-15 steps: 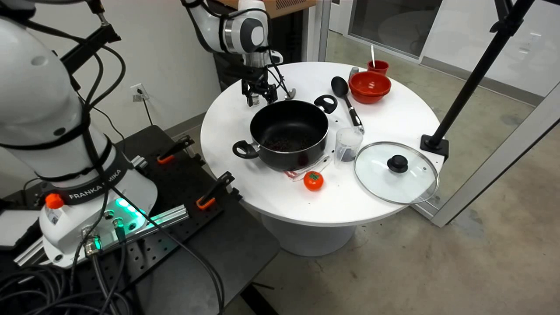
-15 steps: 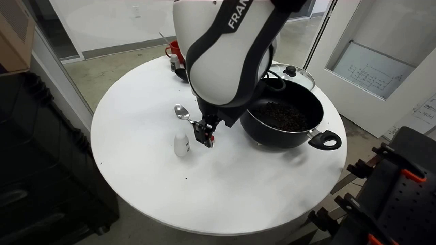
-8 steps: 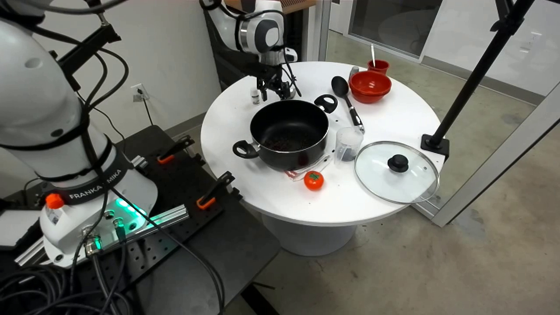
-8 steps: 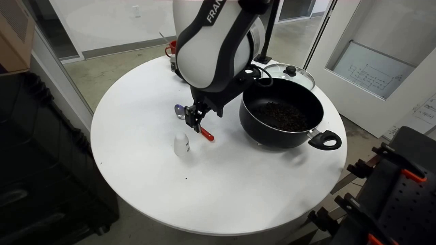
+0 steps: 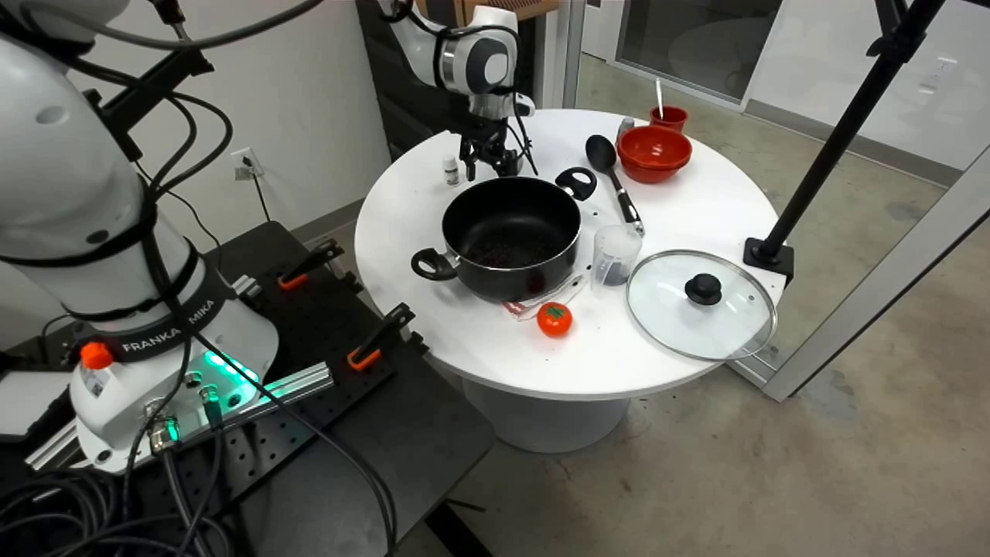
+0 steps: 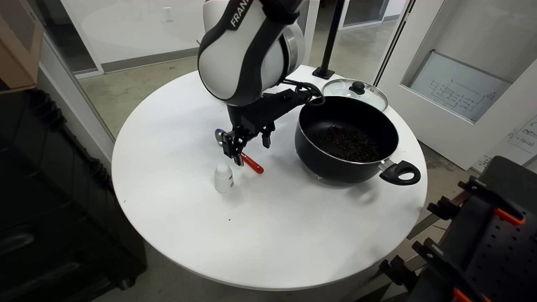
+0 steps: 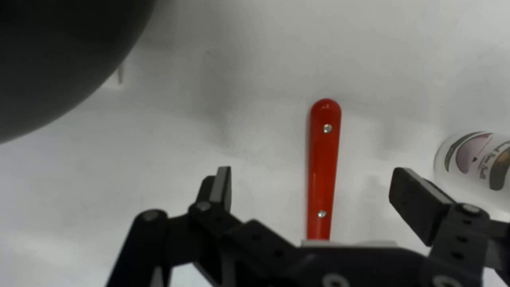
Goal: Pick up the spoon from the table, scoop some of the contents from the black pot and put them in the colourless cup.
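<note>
In the wrist view the black pot (image 7: 55, 59) is cut off at 10 o'clock, the fingers (image 7: 414, 203) stand wide, the red-handled spoon (image 7: 323, 169) shows between them on the bench (image 7: 119, 167) with its 6 o'clock end hidden behind their base, and a white bottle (image 7: 474, 171) is cut off at 3 o'clock. In an exterior view the pot's contents (image 5: 506, 254) are too dim to name; at its 2 o'clock lies the black spoon (image 5: 620, 190), at 3 o'clock the colourless cup (image 5: 616, 241), a dark patch (image 5: 615, 272) low in it unclear

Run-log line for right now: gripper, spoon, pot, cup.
gripper: open, empty; red-handled spoon: on table, under gripper; black pot: uncovered, dark contents inside; clear cup: beside pot
</note>
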`<state>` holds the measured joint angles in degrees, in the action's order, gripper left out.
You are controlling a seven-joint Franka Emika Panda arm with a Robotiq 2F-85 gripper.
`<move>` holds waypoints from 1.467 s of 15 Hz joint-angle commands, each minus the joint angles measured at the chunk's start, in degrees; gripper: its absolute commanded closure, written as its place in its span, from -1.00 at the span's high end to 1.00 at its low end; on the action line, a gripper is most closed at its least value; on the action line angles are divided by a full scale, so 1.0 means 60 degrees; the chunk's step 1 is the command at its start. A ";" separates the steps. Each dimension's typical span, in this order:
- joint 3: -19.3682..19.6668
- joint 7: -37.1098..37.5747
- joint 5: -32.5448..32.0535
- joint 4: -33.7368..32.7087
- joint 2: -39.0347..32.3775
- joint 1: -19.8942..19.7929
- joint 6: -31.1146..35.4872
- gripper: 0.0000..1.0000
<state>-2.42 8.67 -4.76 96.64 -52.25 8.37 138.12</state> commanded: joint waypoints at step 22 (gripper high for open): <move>-0.0116 -0.0313 0.0317 0.1630 0.0676 -0.0069 0.0808 -0.38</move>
<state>-3.21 6.85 -4.20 102.79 -50.59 8.08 140.69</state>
